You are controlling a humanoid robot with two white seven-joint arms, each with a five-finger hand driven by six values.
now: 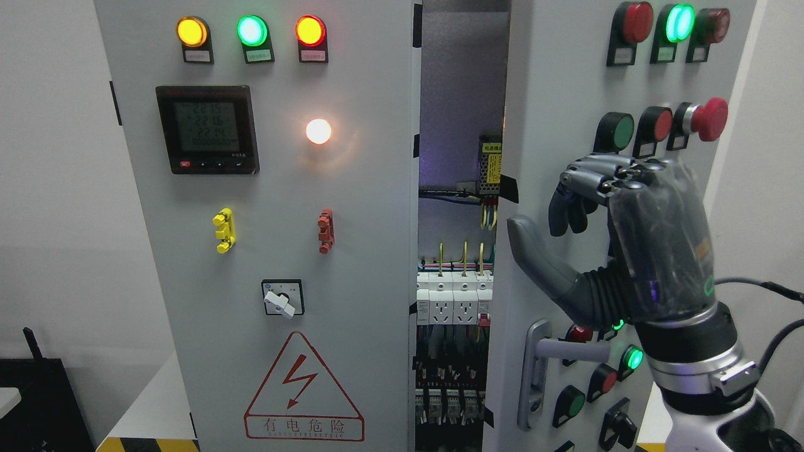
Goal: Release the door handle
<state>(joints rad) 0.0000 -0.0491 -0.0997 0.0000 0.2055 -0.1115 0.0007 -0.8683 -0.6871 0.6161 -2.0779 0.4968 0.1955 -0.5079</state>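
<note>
The grey door handle [539,370] sits low on the right cabinet door [553,94], its lever pointing right toward the lower buttons. My right hand [541,225] is raised in front of that door, well above the handle and clear of it. Its fingers [568,210] hang loosely bent and the thumb [534,254] sticks out to the left, holding nothing. The right door stands ajar, showing a gap [461,251] with breakers and wiring inside. My left arm does not show.
The left door [282,251] carries lit lamps, a meter [207,129], a rotary switch [282,298] and a hazard sign. Around my hand the right door has push buttons and a red emergency stop [710,118]. A cable [766,295] trails from my wrist.
</note>
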